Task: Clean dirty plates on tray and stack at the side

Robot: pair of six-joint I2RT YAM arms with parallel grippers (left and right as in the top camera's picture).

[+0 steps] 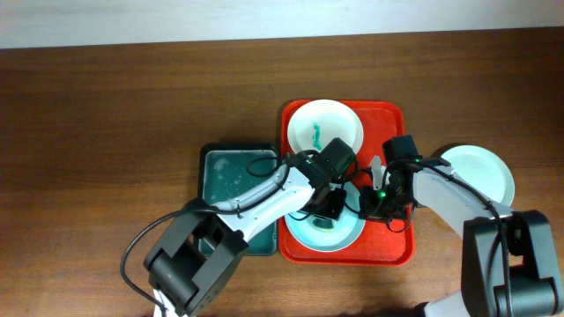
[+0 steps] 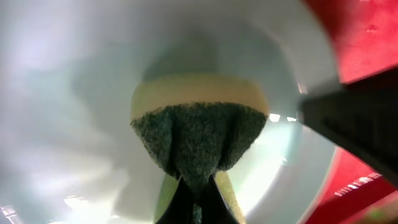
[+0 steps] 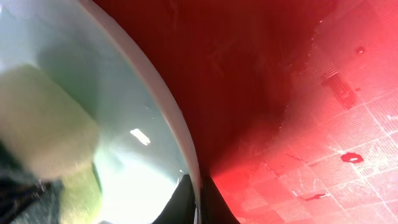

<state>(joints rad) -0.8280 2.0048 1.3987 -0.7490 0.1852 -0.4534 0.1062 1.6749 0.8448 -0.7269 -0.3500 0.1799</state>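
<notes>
Step in hand: scrubbing. The left gripper point(image 2: 196, 190), closed tight on the sponge point(image 2: 199, 124), presses into the pale blue plate point(image 1: 302, 234) at the tray's point(image 1: 397, 251) 6 o'clock. The right gripper point(image 3: 199, 202) pinches its rim. Next, probably: finish wiping, then stack it on the pale green plate point(image 1: 480, 172) at 3 o'clock.

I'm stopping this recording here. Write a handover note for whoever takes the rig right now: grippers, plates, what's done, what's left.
Grippers: the left gripper is shut on the sponge, which is pressed into the pale blue plate. The right gripper pinches that plate's rim.
Things: the pale blue plate lies at the robot-side end of the red tray, the smeared plate at the far end. The dark green basin sits left of the tray.
Done: one clean plate lies on the table right of the tray.
Left: finish the pale blue plate and stack it, then clean and stack the smeared plate.
</notes>
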